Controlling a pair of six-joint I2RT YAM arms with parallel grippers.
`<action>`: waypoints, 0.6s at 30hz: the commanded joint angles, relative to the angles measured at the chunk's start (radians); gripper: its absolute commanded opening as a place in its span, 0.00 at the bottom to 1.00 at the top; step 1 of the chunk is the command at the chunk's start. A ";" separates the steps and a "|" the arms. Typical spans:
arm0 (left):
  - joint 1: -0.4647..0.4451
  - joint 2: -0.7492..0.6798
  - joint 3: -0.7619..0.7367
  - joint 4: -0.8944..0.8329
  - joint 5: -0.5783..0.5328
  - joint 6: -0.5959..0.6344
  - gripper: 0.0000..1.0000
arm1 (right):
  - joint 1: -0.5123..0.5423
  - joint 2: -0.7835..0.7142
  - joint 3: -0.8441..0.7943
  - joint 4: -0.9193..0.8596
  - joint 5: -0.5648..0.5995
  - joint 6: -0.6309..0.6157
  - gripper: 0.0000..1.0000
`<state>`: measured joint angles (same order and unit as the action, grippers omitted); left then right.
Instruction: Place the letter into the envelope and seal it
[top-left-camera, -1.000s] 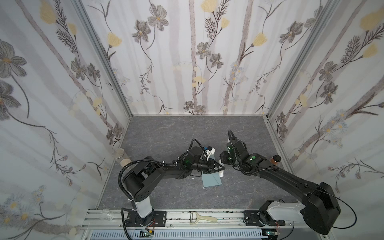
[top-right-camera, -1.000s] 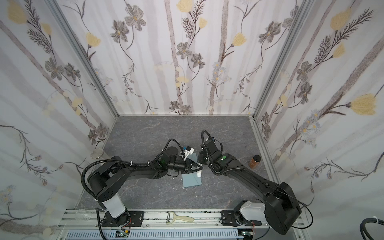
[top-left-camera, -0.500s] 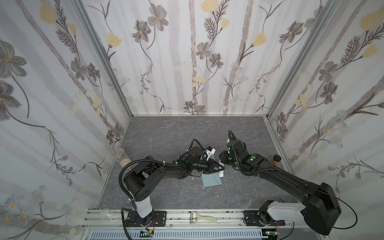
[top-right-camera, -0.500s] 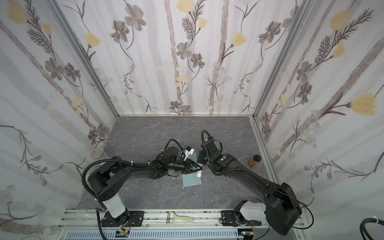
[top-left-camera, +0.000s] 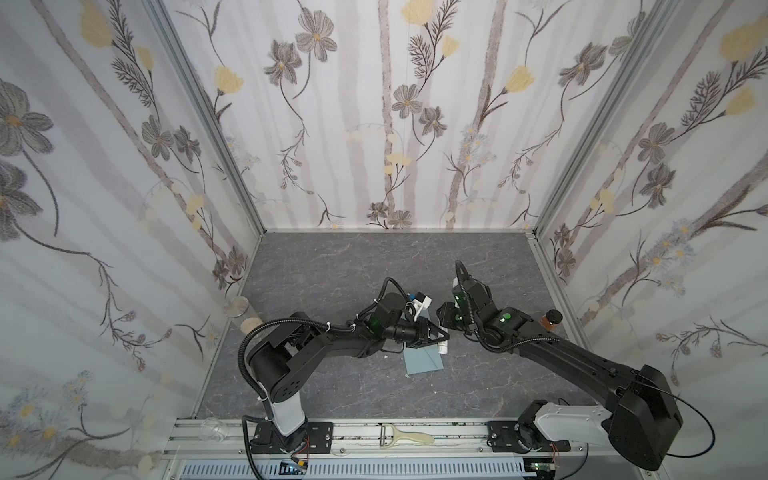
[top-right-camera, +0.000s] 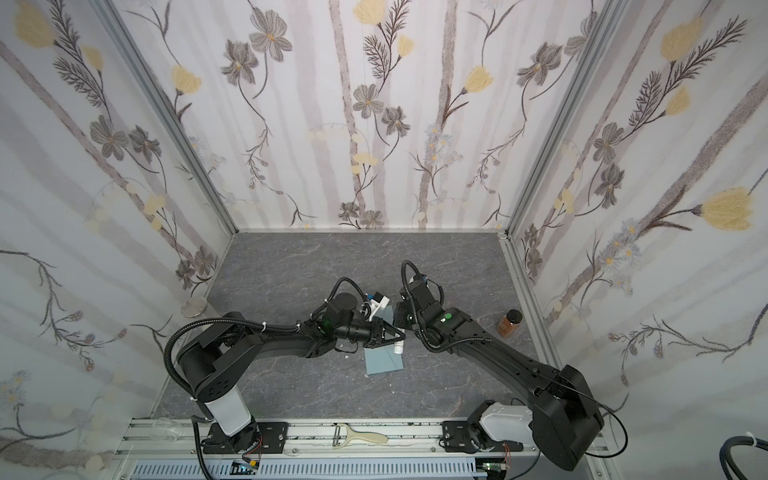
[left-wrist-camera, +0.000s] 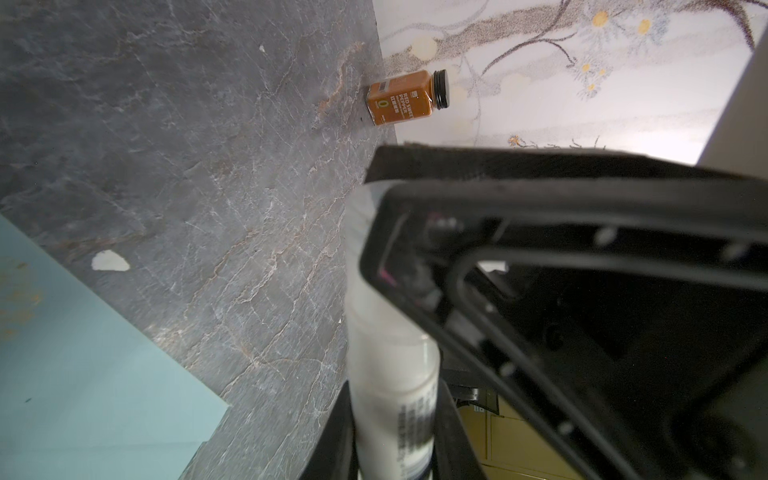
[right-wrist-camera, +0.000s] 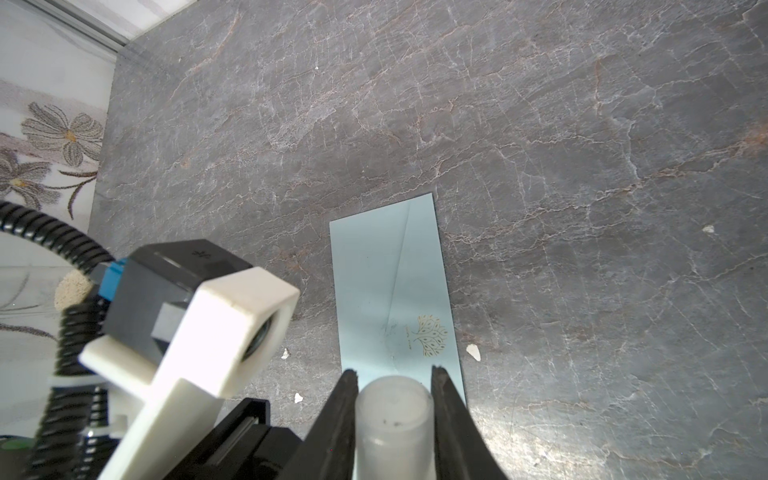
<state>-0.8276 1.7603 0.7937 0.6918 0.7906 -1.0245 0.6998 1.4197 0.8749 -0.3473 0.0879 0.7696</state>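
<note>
Here we go: my left claw (left-wrist-camera: 395, 451) is pinching the body of the white glue stick (left-wrist-camera: 390, 374) while my right claw (right-wrist-camera: 394, 386) is clamped on its frosted cap (right-wrist-camera: 392, 419), both poised over the blue-grey envelope (right-wrist-camera: 395, 270), which lies flat on the grey desk (top-left-camera: 332, 270).

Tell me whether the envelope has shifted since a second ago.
No. The envelope lies in the same spot, equally far from the spice jar.

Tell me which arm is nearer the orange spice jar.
Right. The right arm passes beside the spice jar; the left arm reaches only as far as the envelope, well short of it.
</note>
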 joint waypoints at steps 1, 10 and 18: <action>0.005 -0.002 0.008 0.044 0.015 0.000 0.00 | 0.004 -0.005 0.001 0.040 -0.001 0.012 0.31; 0.015 -0.018 -0.001 0.046 0.012 -0.001 0.00 | 0.009 -0.013 -0.012 0.031 0.013 0.013 0.31; 0.016 -0.023 -0.005 0.046 0.009 -0.003 0.00 | 0.010 -0.018 -0.015 0.030 0.024 0.012 0.30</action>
<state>-0.8143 1.7470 0.7910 0.6918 0.7998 -1.0275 0.7078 1.4078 0.8639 -0.3412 0.0921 0.7765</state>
